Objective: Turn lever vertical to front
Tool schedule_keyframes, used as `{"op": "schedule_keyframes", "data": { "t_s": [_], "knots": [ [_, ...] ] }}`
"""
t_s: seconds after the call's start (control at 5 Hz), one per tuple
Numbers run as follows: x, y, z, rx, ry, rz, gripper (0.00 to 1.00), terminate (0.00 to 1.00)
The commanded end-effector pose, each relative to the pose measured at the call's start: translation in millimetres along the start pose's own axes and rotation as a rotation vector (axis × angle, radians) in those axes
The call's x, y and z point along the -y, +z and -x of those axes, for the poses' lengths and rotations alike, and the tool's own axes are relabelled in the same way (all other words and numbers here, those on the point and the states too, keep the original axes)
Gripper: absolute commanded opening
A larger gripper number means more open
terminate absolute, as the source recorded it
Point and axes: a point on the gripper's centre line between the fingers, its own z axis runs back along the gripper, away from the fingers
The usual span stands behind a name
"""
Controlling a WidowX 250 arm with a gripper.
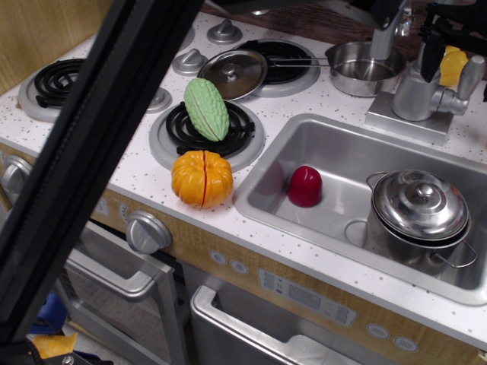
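Note:
The shiny silver toy faucet (415, 95) stands on its base plate behind the sink, at the top right. The lever (466, 80), a short silver-grey rounded bar, juts from the right side of the domed body and slants up to the right. My black gripper (456, 68) comes down from the top right edge. One dark finger (430, 53) hangs just left of the lever, over the faucet body. The other finger is mostly cut off at the right edge. The jaws look open, straddling the lever. A yellow object (453, 65) shows behind the lever.
The steel sink (342, 152) holds a red toy (305, 186) and a lidded steel pot (420, 209). A small pan (364, 68) sits left of the faucet spout (384, 34). A green gourd (206, 109), orange pumpkin (202, 179) and loose lid (232, 74) lie on the stove. A black bar (84, 152) crosses the foreground.

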Motion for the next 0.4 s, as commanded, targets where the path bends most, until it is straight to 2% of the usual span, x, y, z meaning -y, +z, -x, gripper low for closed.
{"op": "schedule_keyframes", "data": {
  "t_s": [0.0,0.2],
  "knots": [
    [0.0,0.0,0.0,0.000,0.000,0.000,1.00,0.00],
    [2.3,7.3,-6.8,0.065,0.001,-0.011,1.00,0.00]
  ]
}}
